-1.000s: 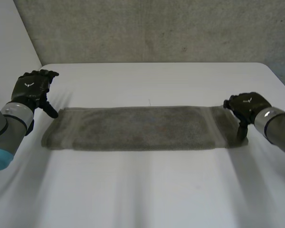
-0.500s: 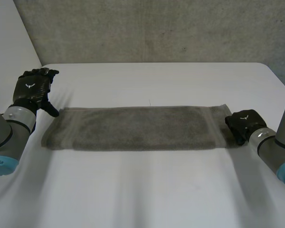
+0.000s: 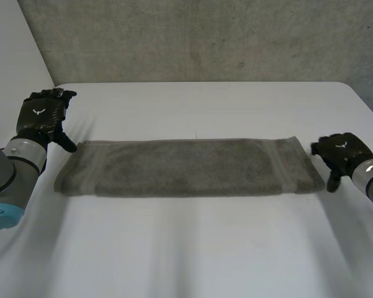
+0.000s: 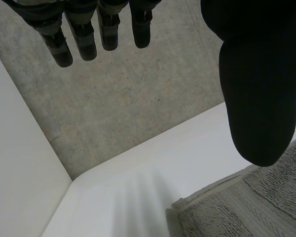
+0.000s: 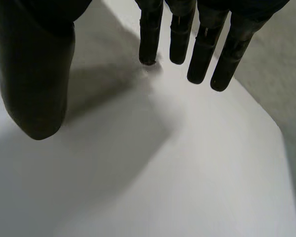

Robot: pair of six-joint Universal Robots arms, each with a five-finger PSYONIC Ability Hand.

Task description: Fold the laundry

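A grey towel (image 3: 186, 166), folded into a long strip, lies flat across the middle of the white table (image 3: 193, 248). My left hand (image 3: 42, 115) hovers open by the towel's far left corner. In the left wrist view its fingers (image 4: 84, 39) are straight, and the thumb (image 4: 259, 98) hangs over that towel corner (image 4: 246, 212). My right hand (image 3: 343, 152) is just beyond the towel's right end, apart from the cloth. In the right wrist view its fingers (image 5: 202, 49) are straight over bare table (image 5: 163, 173) and hold nothing.
A grey concrete wall (image 3: 205, 37) runs behind the table's far edge. A white panel (image 3: 12, 49) stands at the left. The table's right edge lies close behind my right hand. Bare tabletop stretches in front of the towel.
My right hand was on the towel's right end, curled there, then drew off to the right and opened. The towel's right end now lies flat. The left hand has not moved.
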